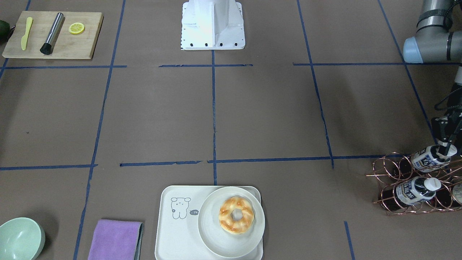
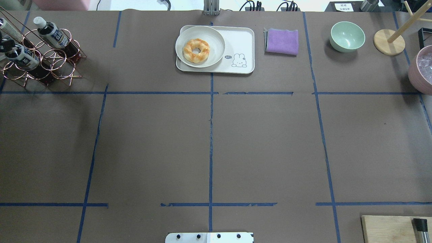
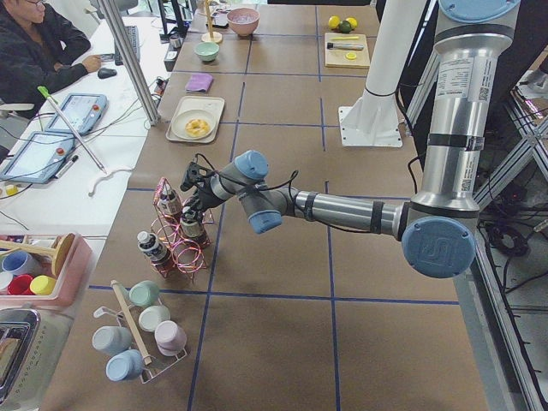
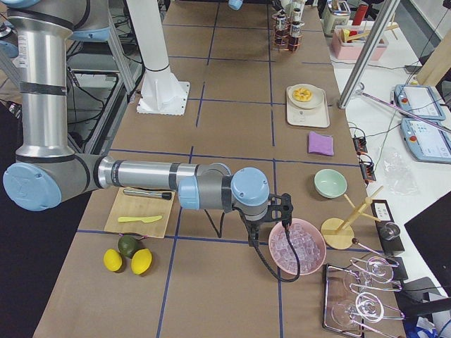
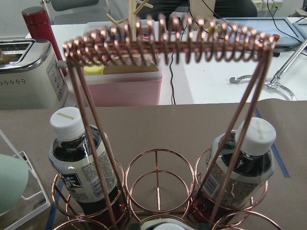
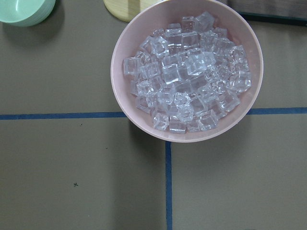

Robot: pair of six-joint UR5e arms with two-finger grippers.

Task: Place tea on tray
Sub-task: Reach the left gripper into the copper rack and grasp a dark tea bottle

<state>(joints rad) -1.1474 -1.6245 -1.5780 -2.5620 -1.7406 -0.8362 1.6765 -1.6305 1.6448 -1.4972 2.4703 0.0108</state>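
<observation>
Several tea bottles lie in a copper wire rack (image 1: 389,169) at the table's end on my left. My left gripper (image 1: 445,146) is at the white cap of the upper tea bottle (image 1: 427,159), which also shows in the overhead view (image 2: 23,58). I cannot tell whether its fingers are clamped on the cap. Twin bottles (image 5: 79,158) (image 5: 244,163) stand ahead in the left wrist view. The cream tray (image 1: 173,231) with the grey bear lies far off, with a round plate (image 1: 216,242) and a donut (image 1: 236,215) on it. My right gripper (image 4: 282,211) hovers over a pink ice bowl (image 6: 187,72); it is open.
A purple cloth (image 1: 115,240) and a green bowl (image 1: 20,240) lie beside the tray. A wooden board (image 1: 54,34) with a lemon slice, a yellow knife and a metal tool lies near my right side. A wooden stand (image 2: 388,42) is by the ice bowl.
</observation>
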